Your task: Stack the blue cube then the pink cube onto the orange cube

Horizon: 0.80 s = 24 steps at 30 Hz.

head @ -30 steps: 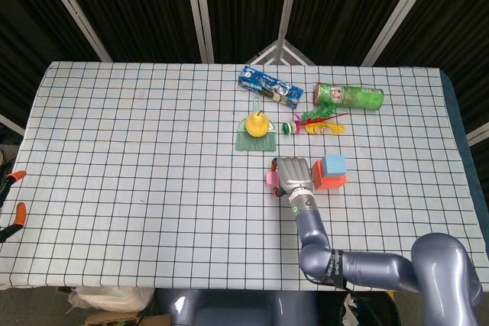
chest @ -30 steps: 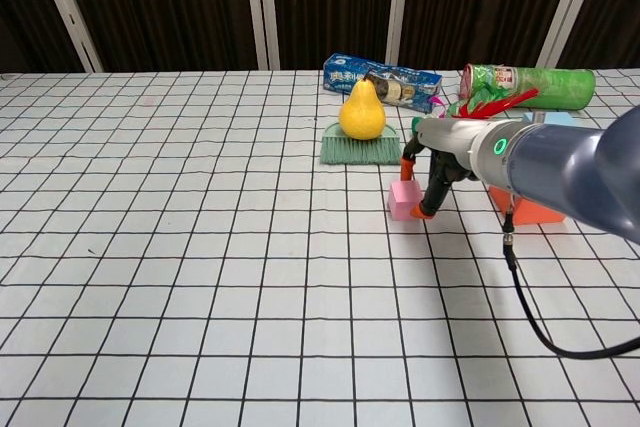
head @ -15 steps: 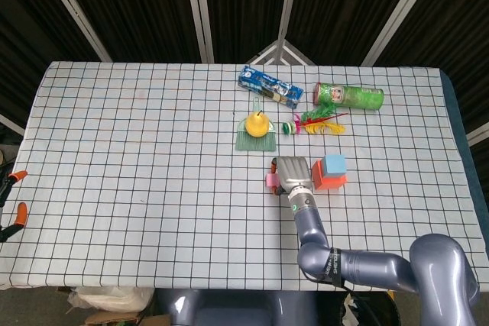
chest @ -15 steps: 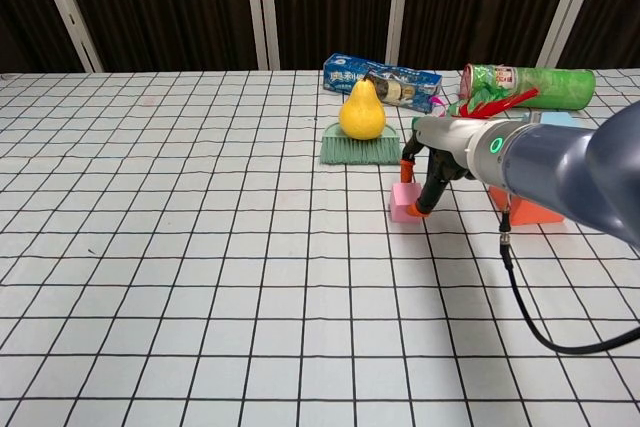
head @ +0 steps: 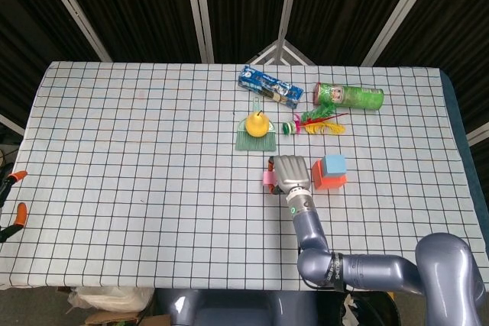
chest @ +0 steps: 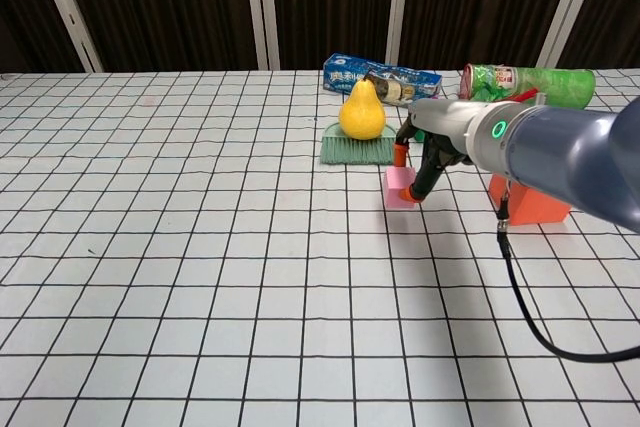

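Right robot hand (chest: 420,162) pinching small pink foam-like cube (chest: 401,187), lifted just clear of the gridded white tablecloth (chest: 200,247).

Held between orange-tipped fingers (chest: 401,154) on opposite side faces; judged light, slightly soft and grippy, unlikely to slip or break, best taken square across flat faces, not by corners. Blue cube (head: 333,164) already seated atop orange cube (head: 329,180), just right of the hand in the head view; a light stack, likely easy to knock askew. Cloth flat, marked with a black grid, probably a little slick. Beyond: yellow pear (chest: 362,110) on green brush (chest: 359,150), blue snack packet (chest: 383,81), green cylindrical can (chest: 528,84), red-green feathered toy (head: 317,122). Dark slatted wall behind. Left hand just visible at the left edge of the head view.
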### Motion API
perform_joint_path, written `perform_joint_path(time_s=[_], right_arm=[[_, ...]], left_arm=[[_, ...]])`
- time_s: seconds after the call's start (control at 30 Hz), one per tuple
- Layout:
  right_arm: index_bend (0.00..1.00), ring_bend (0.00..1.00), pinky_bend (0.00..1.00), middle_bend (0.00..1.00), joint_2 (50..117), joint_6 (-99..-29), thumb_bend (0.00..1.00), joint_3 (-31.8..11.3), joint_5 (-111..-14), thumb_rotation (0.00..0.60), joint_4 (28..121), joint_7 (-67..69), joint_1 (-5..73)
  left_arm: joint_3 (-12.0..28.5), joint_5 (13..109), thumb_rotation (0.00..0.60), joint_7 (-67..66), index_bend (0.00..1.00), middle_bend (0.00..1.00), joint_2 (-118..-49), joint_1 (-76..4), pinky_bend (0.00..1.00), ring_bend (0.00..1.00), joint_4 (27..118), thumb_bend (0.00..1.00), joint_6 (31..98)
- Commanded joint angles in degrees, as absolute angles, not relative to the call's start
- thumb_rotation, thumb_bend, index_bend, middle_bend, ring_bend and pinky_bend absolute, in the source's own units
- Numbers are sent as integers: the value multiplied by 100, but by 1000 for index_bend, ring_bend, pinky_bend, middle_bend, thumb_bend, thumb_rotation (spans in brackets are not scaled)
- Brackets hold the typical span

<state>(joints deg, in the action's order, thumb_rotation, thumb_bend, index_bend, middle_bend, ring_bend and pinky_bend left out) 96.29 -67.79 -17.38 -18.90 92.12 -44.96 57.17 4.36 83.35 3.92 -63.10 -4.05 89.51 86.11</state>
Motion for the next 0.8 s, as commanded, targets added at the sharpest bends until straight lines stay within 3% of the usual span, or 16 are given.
perform_joint_path(time_s=[0.03,0.43,0.6,0.8], right_arm=[[508,1000,929,1000,9460,-7150,448,-1824,-1960,600,9652,-4681,5742],[512,1000,929,1000,8626,-8341,450,-2268,-1655,600,11227,-5517,5838],[516,1000,929,1000,8146,-8504,455,-2395,-1428,600,11544,-5705,5759],[516,1000,929,1000,7506,-8238,459,-2314,-1235,600,11734,-5679,5489]], left_arm=[[430,8353,600,443,189,67,-6289,-400,0,0,8940,584,8618],[393,8448,600,601,189,67,-6246,-383,0,0,8922,584,8659],[388,8459,600,641,189,67,-6228,-365,0,0,8925,584,8688],[392,8452,600,669,189,67,-6207,-326,0,0,8952,584,8752]])
